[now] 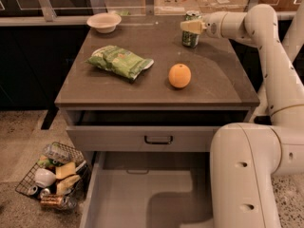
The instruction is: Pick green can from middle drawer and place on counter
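**A:** The green can (190,40), a small metal drink can with white print, stands upright at the far right of the counter (156,87), that broad brown-grey stone-like top!

**B:** And the big white robot arm (268,56) comes in from the right, with its two-finger gripper (190,26) level with the can's upper part. Clamped or loose? I cannot tell.

**A:** Down low, the middle drawer (133,198), wide, deep and grey, is pulled out with its bare floor showing. Above it sits the shallower grey drawer with a black handle (114,137).

**B:** On the floor to the left is a dark wire basket (28,180) stuffed with odds and ends.

**A:** Back on top, a crinkled green snack bag (118,61) lies left of centre and a white bowl (104,22) sits at the far left corner. A round orange fruit (179,75) rests nearer the front edge, apart from the can.
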`<state>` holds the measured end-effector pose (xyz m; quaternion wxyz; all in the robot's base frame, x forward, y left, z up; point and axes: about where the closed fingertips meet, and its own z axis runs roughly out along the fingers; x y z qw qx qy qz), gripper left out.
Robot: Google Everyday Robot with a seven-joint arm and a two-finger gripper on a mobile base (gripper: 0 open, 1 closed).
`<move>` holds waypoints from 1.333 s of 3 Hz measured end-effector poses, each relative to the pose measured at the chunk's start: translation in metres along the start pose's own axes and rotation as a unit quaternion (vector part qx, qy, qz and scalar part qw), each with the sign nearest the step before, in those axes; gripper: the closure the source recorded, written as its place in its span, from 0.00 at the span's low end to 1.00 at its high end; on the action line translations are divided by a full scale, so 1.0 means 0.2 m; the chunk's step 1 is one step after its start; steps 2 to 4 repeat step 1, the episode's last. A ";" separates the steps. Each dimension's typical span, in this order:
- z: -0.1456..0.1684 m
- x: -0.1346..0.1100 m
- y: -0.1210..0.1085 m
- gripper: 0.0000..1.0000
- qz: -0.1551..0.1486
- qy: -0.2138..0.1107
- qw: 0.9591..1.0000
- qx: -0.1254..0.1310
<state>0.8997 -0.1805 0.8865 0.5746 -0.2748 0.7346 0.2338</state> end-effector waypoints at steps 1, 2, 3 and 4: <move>0.01 0.01 0.01 0.00 0.000 0.001 1.000 -0.002; 0.01 0.01 0.01 0.00 0.000 0.001 1.000 -0.002; 0.01 0.01 0.01 0.00 0.000 0.001 1.000 -0.002; 0.01 0.01 0.01 0.00 0.000 0.001 1.000 -0.002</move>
